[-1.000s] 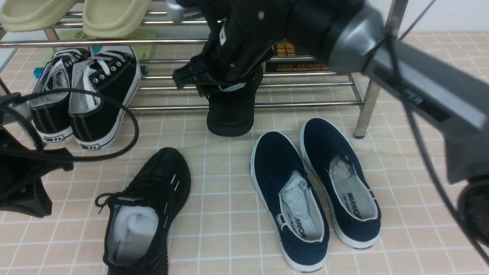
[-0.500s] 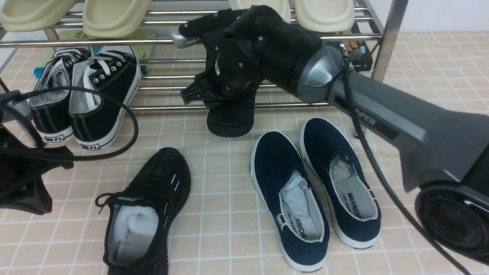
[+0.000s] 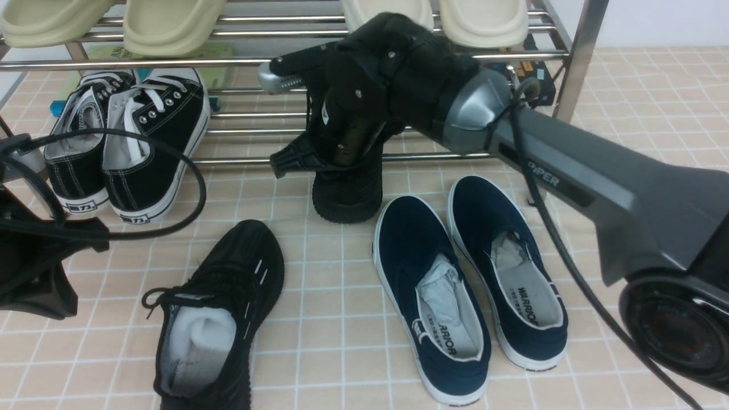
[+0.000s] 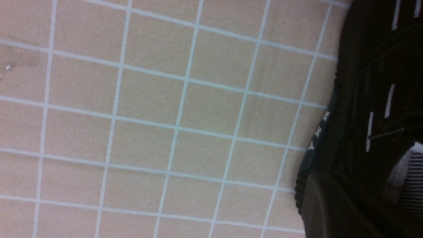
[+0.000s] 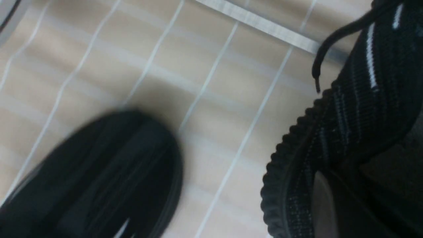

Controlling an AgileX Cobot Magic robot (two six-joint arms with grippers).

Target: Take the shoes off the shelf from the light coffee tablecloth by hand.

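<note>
One black knit sneaker [image 3: 228,296] with white paper stuffing lies on the light coffee tablecloth [image 3: 324,319] at the front left. It also shows in the left wrist view [image 4: 363,82]. My right gripper [image 3: 336,154] is shut on the collar of the second black sneaker [image 3: 348,196], which hangs heel-down just in front of the chrome shelf [image 3: 444,155]. The right wrist view shows its ribbed sole and knit side [image 5: 357,109] and, blurred, the toe of the other sneaker [image 5: 99,178]. My left gripper [image 3: 62,273] is shut and empty at the left edge, beside the lying sneaker.
Black canvas sneakers with white soles [image 3: 125,142] rest on the shelf's lowest tier at the left. A navy slip-on pair [image 3: 433,285] lies on the cloth at the right. Cream slippers [image 3: 171,23] sit on the upper tier. A black cable [image 3: 193,171] loops from my left arm.
My right arm has lowered, and its gripper has shut on the sneaker by the shelf. The left arm and the other shoes have not moved.
</note>
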